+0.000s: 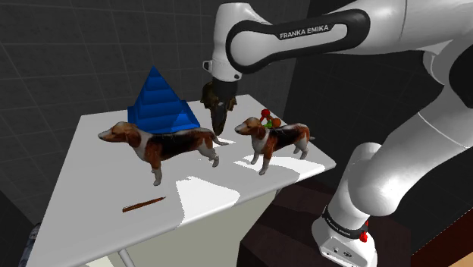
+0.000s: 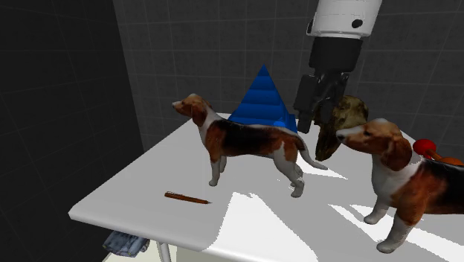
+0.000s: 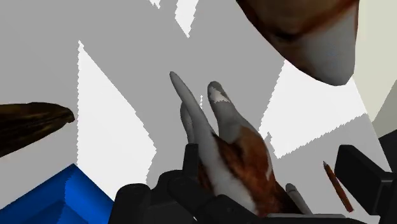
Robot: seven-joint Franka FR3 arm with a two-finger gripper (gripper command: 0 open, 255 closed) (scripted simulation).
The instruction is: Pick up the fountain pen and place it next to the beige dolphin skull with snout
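The fountain pen (image 1: 144, 204), thin and brown, lies flat on the white table (image 1: 91, 190) near its front edge; it is also visible as the pen (image 2: 187, 198) and the pen (image 3: 337, 186). The brownish dolphin skull (image 2: 340, 119) stands at the back, snout tilted down, behind the dogs; its snout shows as the skull (image 1: 219, 120) and the skull (image 3: 32, 124). My gripper (image 2: 315, 104) hangs open above the table right beside the skull, far from the pen. In the wrist view my gripper (image 3: 251, 191) looks over a dog's hindquarters, and the fingers (image 3: 366, 178) stand apart, clasping nothing.
Two beagle figurines stand on the table: one dog (image 2: 245, 141) mid-table, another dog (image 2: 409, 175) toward the second exterior view's right. A blue stepped pyramid (image 2: 260, 100) sits at the back. A small red object (image 2: 425, 146) lies behind the second dog.
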